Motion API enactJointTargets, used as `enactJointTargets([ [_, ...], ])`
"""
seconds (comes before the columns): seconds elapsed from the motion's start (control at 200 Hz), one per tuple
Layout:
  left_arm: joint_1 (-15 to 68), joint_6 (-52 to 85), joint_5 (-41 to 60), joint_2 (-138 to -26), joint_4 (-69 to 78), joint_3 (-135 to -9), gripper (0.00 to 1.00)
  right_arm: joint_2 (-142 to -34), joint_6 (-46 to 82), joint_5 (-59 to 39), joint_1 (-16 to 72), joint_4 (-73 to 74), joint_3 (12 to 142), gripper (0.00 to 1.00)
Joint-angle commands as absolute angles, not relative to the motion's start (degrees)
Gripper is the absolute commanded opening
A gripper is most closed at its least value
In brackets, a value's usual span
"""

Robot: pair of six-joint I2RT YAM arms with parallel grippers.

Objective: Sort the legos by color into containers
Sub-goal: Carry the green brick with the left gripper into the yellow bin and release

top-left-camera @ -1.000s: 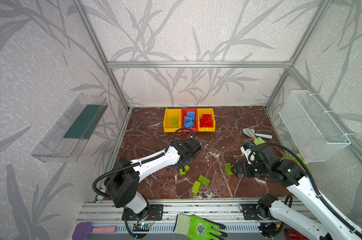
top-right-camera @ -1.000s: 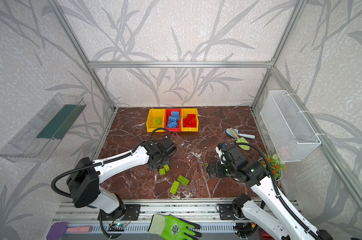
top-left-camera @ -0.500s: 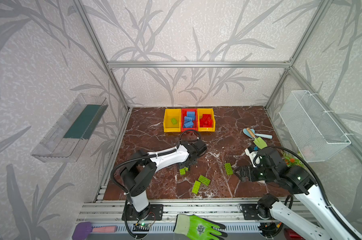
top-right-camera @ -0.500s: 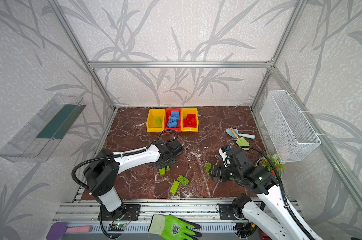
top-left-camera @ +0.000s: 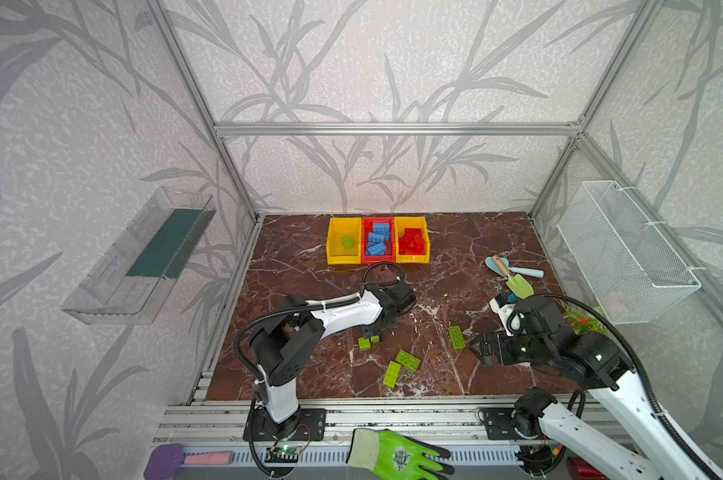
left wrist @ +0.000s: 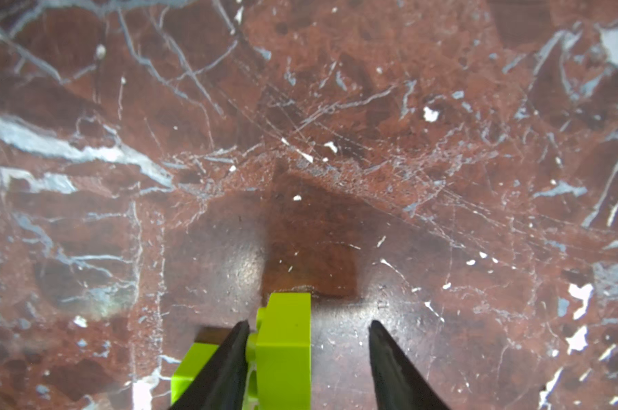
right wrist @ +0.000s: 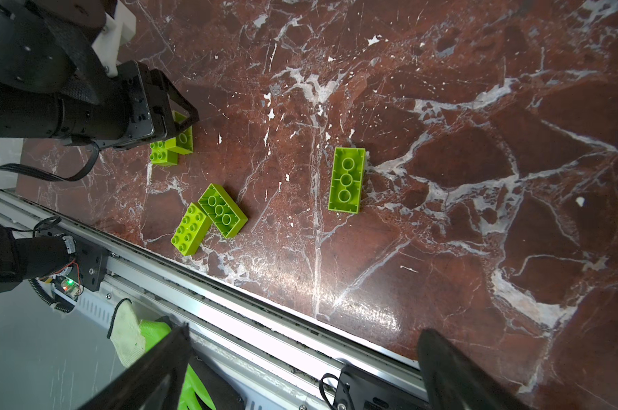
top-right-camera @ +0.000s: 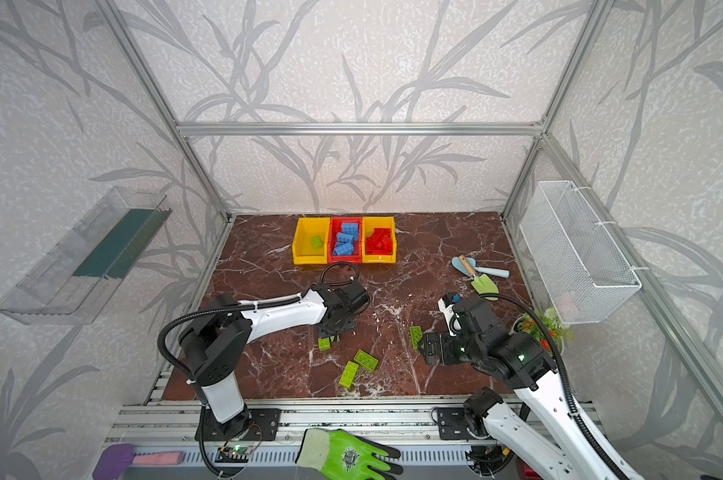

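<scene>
In the left wrist view my left gripper (left wrist: 307,323) stands low over the marble with a small lime green lego (left wrist: 282,340) between its jaws. The lego touches one finger (left wrist: 226,362), with a gap to the other finger, so the gripper is open. A second small green lego (left wrist: 190,369) lies just outside that finger. In both top views three more green legos (top-left-camera: 456,337) (top-left-camera: 407,360) (top-left-camera: 392,374) lie loose near the front. My right gripper (top-left-camera: 474,347) is open and empty. The containers (top-left-camera: 330,259) hold a green lego (top-left-camera: 347,242), blue legos (top-left-camera: 377,243) and red legos (top-left-camera: 411,241).
Two garden trowels (top-left-camera: 513,272) lie at the right, and a small plant (top-left-camera: 584,322) stands by my right arm. A white wire basket (top-left-camera: 625,249) hangs on the right wall, a clear tray (top-left-camera: 144,257) on the left. The metal rail (right wrist: 250,305) and a green glove (top-left-camera: 397,457) border the front.
My left gripper has come down over the pair of small green legos and its jaws have narrowed. My right gripper has barely moved and is still near the long green lego.
</scene>
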State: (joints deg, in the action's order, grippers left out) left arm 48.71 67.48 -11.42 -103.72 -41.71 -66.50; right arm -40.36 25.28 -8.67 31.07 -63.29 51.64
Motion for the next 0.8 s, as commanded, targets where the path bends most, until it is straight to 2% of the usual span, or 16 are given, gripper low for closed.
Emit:
enactJointTargets([
  [0.0, 49.0, 68.1, -11.6, -104.8, -42.1, -65.8, 0.48, -40.5, 25.4, -9.1, 31.3, -64.1, 52.9, 1.0],
  [0.195, 49.0, 68.3, -9.3, -105.6, -41.5, -64.8, 0.4, -40.5, 25.8, -8.1, 31.3, -64.2, 52.9, 1.0],
  [0.355, 48.9, 67.2, -10.4, -106.0, -44.6, -66.7, 0.22, -40.8, 26.0, -7.4, 31.3, -64.1, 53.0, 1.0],
  [0.425, 48.5, 65.4, -11.7, -106.5, -47.2, -69.5, 0.18, -41.4, 25.8, -7.1, 31.3, -63.9, 53.3, 1.0],
  [0.575, 46.1, 60.7, -14.3, -107.3, -52.6, -76.7, 0.15, -44.2, 24.7, -6.4, 31.3, -62.9, 54.9, 1.0],
  [0.795, 37.0, 51.5, -16.9, -107.6, -56.0, -86.8, 0.15, -49.5, 23.8, -5.4, 31.2, -59.4, 57.5, 1.0],
])
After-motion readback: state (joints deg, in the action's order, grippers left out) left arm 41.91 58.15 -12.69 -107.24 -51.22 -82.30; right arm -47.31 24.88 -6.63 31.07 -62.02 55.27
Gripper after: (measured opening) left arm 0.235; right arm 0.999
